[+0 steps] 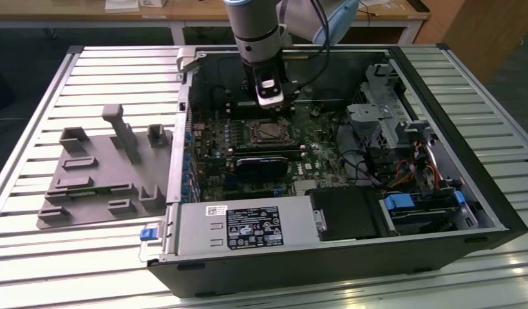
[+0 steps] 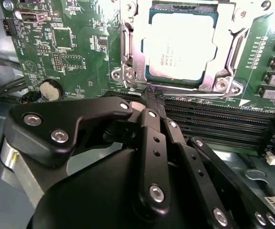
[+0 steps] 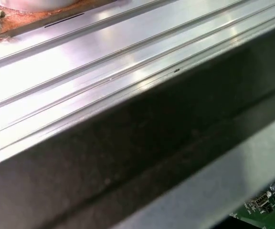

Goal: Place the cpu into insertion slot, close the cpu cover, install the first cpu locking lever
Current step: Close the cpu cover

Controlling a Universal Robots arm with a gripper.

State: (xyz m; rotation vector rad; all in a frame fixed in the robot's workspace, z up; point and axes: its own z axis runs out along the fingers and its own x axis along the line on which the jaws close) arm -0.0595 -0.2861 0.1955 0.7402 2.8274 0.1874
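Ahead of fingers (image 2: 149,143): cpu (image 2: 178,45) seated, cpu cover (image 2: 136,62) apparently down over it.
Gripper (image 2: 152,98): tips drawn narrow, nothing held.
Risk: sideways slip off cpu cover edge may gouge board (image 2: 80,52).

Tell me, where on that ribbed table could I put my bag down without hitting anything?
On the exterior view's left, the slatted table lies bare around the grey fixture plate; on its right, a strip beside the computer case is free. Inside the case it is crowded: cables, the claw near the cpu.
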